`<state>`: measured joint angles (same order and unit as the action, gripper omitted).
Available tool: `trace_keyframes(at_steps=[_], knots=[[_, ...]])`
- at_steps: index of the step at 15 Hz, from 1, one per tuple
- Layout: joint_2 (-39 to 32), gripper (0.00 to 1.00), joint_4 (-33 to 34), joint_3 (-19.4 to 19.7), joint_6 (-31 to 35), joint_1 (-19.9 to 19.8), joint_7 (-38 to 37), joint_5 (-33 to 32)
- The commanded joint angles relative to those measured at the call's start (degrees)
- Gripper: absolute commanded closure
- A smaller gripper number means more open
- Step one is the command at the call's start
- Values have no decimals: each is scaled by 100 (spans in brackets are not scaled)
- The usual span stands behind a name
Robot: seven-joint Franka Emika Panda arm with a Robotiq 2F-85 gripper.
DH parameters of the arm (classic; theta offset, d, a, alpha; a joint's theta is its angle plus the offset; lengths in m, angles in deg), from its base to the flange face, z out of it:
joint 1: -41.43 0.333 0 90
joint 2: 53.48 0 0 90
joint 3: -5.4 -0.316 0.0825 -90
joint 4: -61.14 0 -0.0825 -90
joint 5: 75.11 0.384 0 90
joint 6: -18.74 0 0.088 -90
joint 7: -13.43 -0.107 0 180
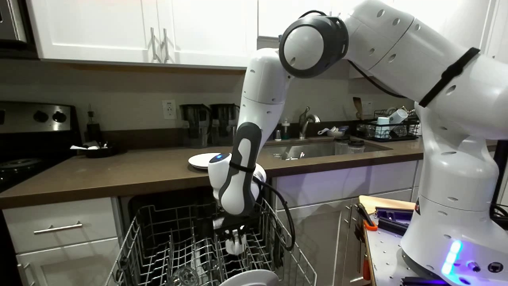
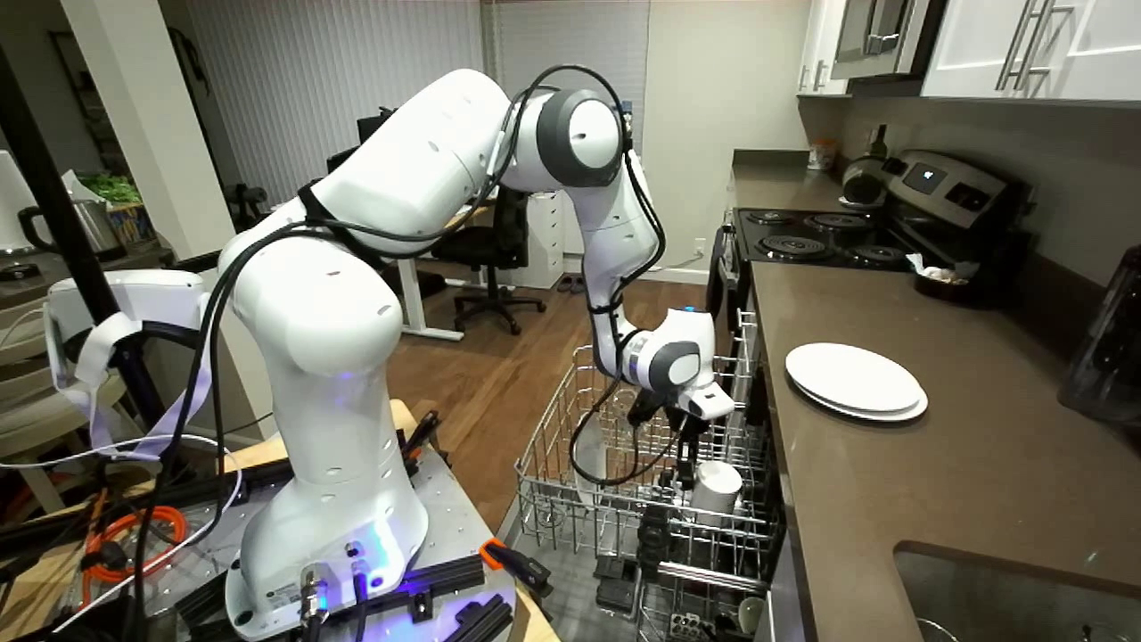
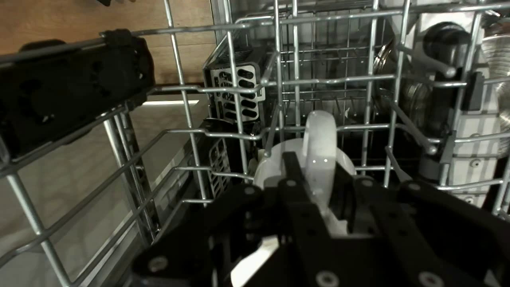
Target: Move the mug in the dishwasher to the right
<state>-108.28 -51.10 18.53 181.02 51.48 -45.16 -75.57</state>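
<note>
White mug [image 2: 717,489], black gripper [image 3: 316,163], silvery dishwasher rack [image 3: 365,127]

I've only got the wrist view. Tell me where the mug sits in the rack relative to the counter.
Observer: In an exterior view, the mug sits toward the counter, not at the outer end of the dishwasher rack.
Operator: Tell me what's on the counter there.
Observer: Stacked white plates.
Operator: Check for cable beside the gripper.
Observer: Yes, a black cable loops down there in both exterior views; whether it touches the rack, I can't tell.
</note>
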Motion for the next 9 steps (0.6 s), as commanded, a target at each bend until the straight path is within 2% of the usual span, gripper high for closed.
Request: trace_keyframes(at_steps=[1,2,3,6,7,9], knots=[[-73,89,258,-162,-275,-179,405,232],[-81,84,279,-159,-317,-173,417,231],[-92,83,297,-164,-342,-177,430,234],[-8,53,250,-120,-507,-94,404,202],[22,48,241,-113,-568,-67,387,197],[157,44,149,-53,-725,56,319,154]])
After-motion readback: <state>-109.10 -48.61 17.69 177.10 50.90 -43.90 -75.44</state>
